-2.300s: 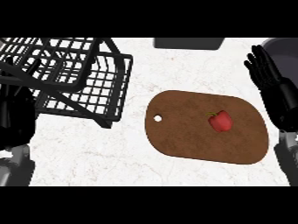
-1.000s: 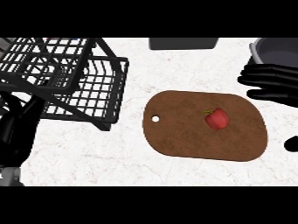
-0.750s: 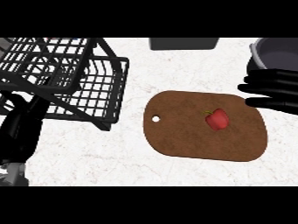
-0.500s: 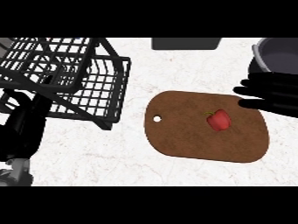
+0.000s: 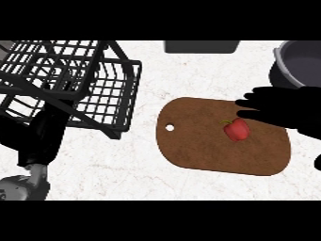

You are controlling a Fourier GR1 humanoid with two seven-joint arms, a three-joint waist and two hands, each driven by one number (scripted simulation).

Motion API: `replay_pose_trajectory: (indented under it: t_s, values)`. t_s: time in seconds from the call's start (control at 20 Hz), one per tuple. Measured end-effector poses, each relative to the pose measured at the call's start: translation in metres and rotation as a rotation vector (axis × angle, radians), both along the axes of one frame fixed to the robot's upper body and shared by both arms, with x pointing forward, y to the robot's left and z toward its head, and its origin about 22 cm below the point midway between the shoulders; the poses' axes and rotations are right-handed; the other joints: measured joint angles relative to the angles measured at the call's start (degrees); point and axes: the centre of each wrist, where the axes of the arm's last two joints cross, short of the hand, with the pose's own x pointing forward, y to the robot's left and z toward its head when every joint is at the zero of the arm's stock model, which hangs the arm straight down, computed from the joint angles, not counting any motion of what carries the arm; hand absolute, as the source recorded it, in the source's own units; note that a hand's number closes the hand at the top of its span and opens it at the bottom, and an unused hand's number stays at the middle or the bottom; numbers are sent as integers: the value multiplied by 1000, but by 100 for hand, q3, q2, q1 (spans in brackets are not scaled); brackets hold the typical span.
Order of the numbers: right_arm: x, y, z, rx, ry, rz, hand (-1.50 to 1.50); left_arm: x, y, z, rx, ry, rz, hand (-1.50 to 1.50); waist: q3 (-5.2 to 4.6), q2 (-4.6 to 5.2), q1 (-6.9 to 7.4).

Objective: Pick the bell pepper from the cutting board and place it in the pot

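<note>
A small red bell pepper [image 5: 236, 129] lies on the brown wooden cutting board [image 5: 204, 146], toward its right side. My right hand [image 5: 295, 113] comes in from the right, fingers stretched out to the left just above and beside the pepper, open and holding nothing. The dark grey pot [image 5: 308, 63] stands at the upper right, behind that hand. My left hand [image 5: 31, 136] is at the lower left, partly behind the wire rack, and its fingers show only in part.
A black wire dish rack [image 5: 59, 80] fills the upper left, its corner reaching near the board's left end. A dark grey object [image 5: 201, 45] sits at the counter's far edge. White marble counter [image 5: 121, 174] lies in front of the board.
My right hand has swung down and leftward from beside the pot to hover over the board's right end next to the pepper. The pepper has not moved. My left arm has shifted slightly.
</note>
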Motion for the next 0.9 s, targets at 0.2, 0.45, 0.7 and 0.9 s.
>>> replay_pose_trajectory:
  t_s: [0.2,0.45,0.7,0.9]
  values:
    - [2,4,-17,-63,-20,-34,-150,-1,-14,4,-6,11,-32,0,-1,2,0]
    - [2,3,-33,-91,-45,-65,-150,0,-14,-2,-11,12,-39,0,-2,1,-11]
    - [2,10,-41,-50,-44,-65,-150,-3,-16,-7,-15,15,-40,0,-2,0,-12]
    - [-4,12,-45,-35,-37,-58,-150,5,-13,-5,-17,18,-39,0,-3,-3,-26]
